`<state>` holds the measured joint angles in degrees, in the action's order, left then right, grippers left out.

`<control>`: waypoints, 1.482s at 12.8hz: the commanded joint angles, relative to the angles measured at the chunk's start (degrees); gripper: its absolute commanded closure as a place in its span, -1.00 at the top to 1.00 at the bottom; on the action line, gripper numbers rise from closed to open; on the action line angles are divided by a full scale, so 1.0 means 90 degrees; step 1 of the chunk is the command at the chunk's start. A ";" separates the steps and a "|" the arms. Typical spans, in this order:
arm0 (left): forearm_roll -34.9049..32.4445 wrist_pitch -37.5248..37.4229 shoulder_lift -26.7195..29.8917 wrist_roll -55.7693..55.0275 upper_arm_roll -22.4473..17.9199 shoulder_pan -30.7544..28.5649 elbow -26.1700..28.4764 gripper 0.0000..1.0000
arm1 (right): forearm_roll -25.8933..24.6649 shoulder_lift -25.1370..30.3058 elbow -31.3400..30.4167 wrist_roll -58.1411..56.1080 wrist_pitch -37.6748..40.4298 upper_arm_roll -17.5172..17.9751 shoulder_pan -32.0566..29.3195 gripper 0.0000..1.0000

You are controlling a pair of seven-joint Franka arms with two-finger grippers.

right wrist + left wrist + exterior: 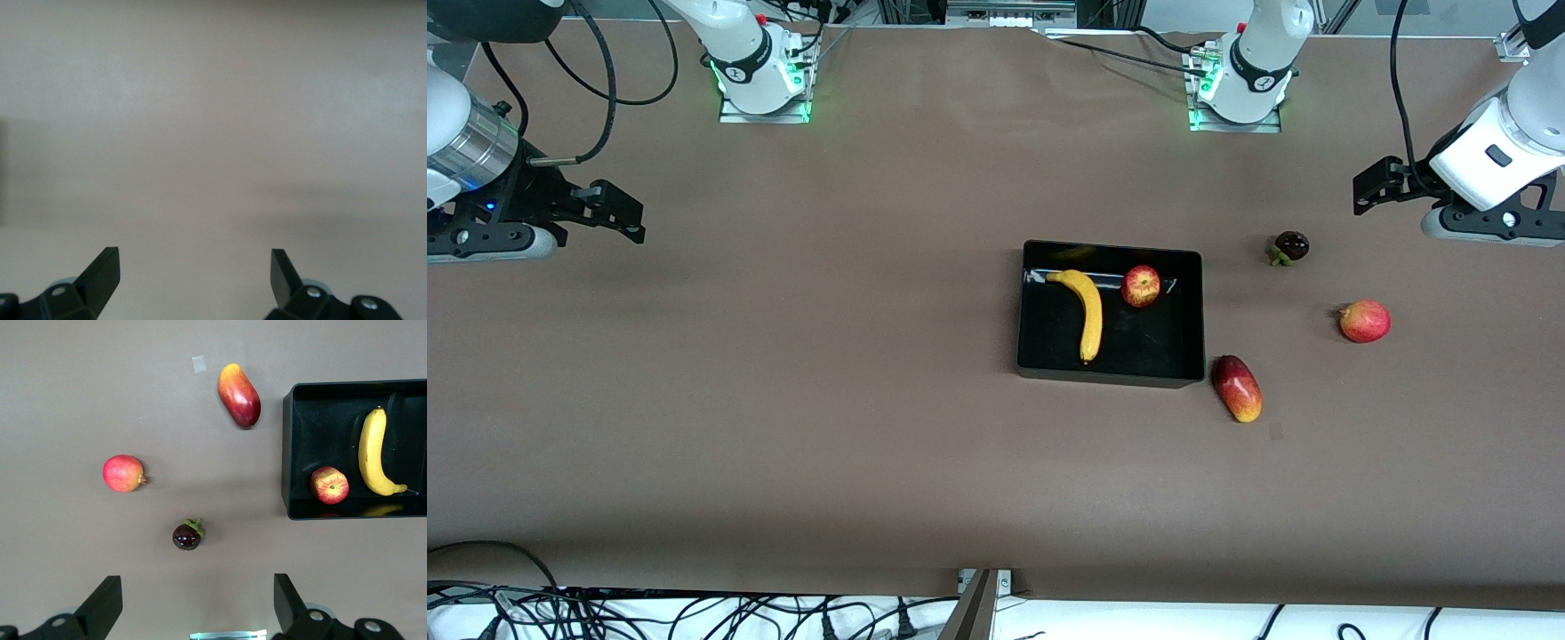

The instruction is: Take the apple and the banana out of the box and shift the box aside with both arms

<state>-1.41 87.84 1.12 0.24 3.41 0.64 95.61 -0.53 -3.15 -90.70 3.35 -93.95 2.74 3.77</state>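
The black open-topped box [1147,347] sits on the brown table, toward the left arm's end. The yellow banana [1088,313] and the small red apple [1141,286] lie inside it, apart from each other. The left wrist view also shows the box [300,447], the banana [372,453] and the apple [329,485]. My left gripper [1374,187] is open and empty over the table at the left arm's end; its wrist view shows it [197,600] over bare table beside a dark fruit. My right gripper [618,213] is open and empty over bare table [193,273] at the right arm's end.
Three loose fruits lie on the table outside the box: an oblong red-yellow mango [1237,388] [239,395] by the box's corner, a round red pomegranate-like fruit [1365,321] [123,473], and a small dark purple mangosteen [1290,246] [187,535] below my left gripper.
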 commanded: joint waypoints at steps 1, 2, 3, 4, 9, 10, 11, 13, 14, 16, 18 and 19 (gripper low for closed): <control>0.0157 -0.0151 -0.0096 -0.0065 -0.0008 -0.0032 -0.0223 1.00 | 0.0049 -0.0001 0.0068 -0.0002 0.0000 0.0057 -0.0087 1.00; 0.0147 -0.0151 -0.0105 -0.0085 -0.0008 -0.0012 -0.0242 1.00 | 0.0049 -0.0011 0.0068 -0.0002 -0.0010 0.0057 -0.0078 1.00; 0.0147 -0.0161 -0.0096 -0.0085 0.0002 -0.0002 -0.0242 1.00 | 0.0049 -0.0001 0.0068 -0.0002 0.0000 0.0057 -0.0078 1.00; 0.0147 -0.0161 -0.0095 -0.0085 0.0002 0.0007 -0.0242 1.00 | 0.0049 -0.0001 0.0068 0.0008 0.0000 0.0057 -0.0078 1.00; 0.0147 -0.0366 -0.0505 -0.0036 0.0021 0.0056 -0.0408 1.00 | 0.0049 -0.0011 0.0068 -0.0002 -0.0010 0.0057 -0.0078 1.00; 0.0118 -0.0395 -0.0535 0.0022 0.0021 0.0056 -0.0428 1.00 | 0.0049 -0.0001 0.0068 -0.0002 -0.0010 0.0057 -0.0087 1.00; 0.0147 -0.0395 -0.0583 -0.0026 0.0041 0.0105 -0.0428 1.00 | 0.0049 -0.0001 0.0068 -0.0002 -0.0010 0.0057 -0.0078 1.00; 0.0157 -0.0114 -0.0914 -0.0540 0.0216 0.0435 -0.0447 1.00 | 0.0049 -0.0001 0.0068 -0.0002 0.0000 0.0057 -0.0087 1.00; 0.0157 0.0168 -0.1148 -0.1308 0.0284 0.0669 -0.0409 1.00 | 0.0049 -0.0011 0.0068 0.0008 -0.0010 0.0057 -0.0087 1.00; 0.0166 0.0850 -0.1811 -0.2763 0.0305 0.1244 -0.0437 1.00 | 0.0049 -0.0001 0.0068 -0.0002 -0.0010 0.0057 -0.0087 1.00; 0.0069 0.1662 -0.2310 -0.3782 0.0295 0.1763 -0.0331 1.00 | 0.0049 -0.0001 0.0068 -0.0001 0.0000 0.0057 -0.0078 1.00; 0.0059 0.1810 -0.2554 -0.3999 0.0305 0.1814 -0.0272 1.00 | 0.0049 -0.0001 0.0068 -0.0002 -0.0010 0.0057 -0.0078 1.00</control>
<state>-1.04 102.26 -17.81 -31.62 6.80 15.73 94.33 -0.53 -3.17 -90.66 3.35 -94.08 2.74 3.77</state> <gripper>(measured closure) 0.000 0.000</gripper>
